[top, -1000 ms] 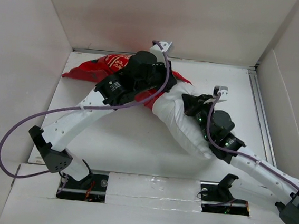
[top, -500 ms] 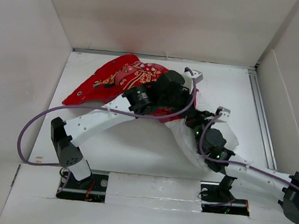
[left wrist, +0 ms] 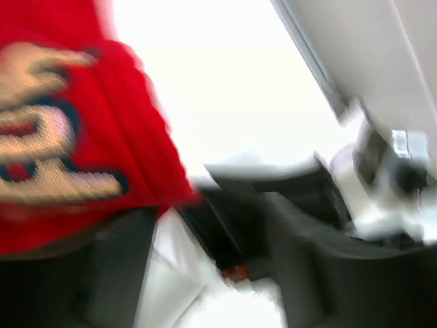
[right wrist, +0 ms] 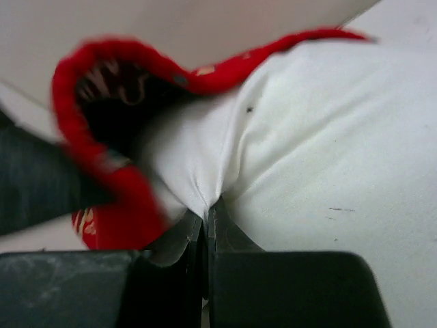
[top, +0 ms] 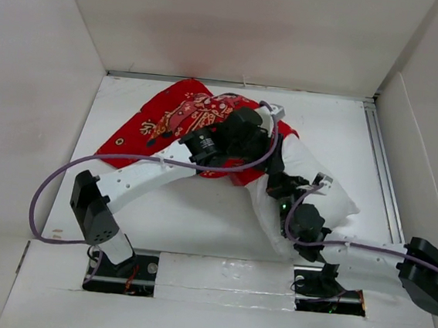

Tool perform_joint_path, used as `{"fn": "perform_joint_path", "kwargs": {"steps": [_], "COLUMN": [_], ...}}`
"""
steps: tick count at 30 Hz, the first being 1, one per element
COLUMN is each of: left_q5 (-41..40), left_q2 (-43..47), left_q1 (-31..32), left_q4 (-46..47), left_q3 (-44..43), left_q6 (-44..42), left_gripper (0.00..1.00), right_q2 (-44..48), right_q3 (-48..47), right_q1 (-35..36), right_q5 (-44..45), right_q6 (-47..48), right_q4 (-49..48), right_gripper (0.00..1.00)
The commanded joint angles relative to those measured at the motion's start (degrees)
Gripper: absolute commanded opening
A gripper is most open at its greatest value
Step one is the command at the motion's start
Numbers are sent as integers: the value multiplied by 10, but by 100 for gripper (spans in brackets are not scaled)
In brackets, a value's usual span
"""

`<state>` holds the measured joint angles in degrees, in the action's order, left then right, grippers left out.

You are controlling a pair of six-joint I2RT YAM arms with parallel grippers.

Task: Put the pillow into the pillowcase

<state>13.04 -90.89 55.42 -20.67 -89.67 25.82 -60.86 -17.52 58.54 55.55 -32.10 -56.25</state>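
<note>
Currently I am feeding the plump white rectangular fabric pillow (top: 313,190), lying right of centre, into the bright red printed cloth pillowcase (top: 179,115) at far left, right gripper (right wrist: 207,220) pinching a pillow fold, left gripper (top: 266,141) too blurred to tell, and I judge a deeper leftward push is coming next.

Red pillowcase (top: 178,117) and white pillow (top: 324,188) meet beneath both arms.
The pillowcase spreads toward the far left corner of the table (top: 191,215); the pillow lies right of centre, its far end overlapped by red cloth. The left arm (top: 146,177) crosses the pillowcase, the right arm (top: 365,256) the pillow's near edge.
</note>
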Motion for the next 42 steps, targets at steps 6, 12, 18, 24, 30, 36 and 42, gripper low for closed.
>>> {"fn": "perform_joint_path", "kwargs": {"steps": [6, 12, 18, 24, 30, 36, 42], "left_q5": [-362, -405, -251, -208, -272, -361, -477], "left_q2": [76, 238, 395, 381, 298, 223, 160], "left_q1": [-53, -7, -1, 4, 15, 21, 21], "left_q4": [-74, -84, 76, 183, 323, 303, 323], "left_q3": [54, 226, 475, 577, 620, 593, 574], "left_q6": [63, 188, 231, 220, 223, 236, 225], "left_gripper": [100, 100, 100, 100, 100, 100, 94], "right_q2": [-106, -117, -106, -106, -58, -20, -15], "right_q3": [-32, -88, -88, -110, -99, -81, -71], "right_q1": [98, 98, 98, 98, 93, 88, 88], "right_q5": [74, 74, 67, 47, 34, 17, -20], "right_q6": [-130, -75, -33, 3, 14, 33, 47], "right_q4": [16, 64, 83, 101, 135, 157, 157], "right_gripper": [11, 72, 99, 99, 99, 99, 99]}}
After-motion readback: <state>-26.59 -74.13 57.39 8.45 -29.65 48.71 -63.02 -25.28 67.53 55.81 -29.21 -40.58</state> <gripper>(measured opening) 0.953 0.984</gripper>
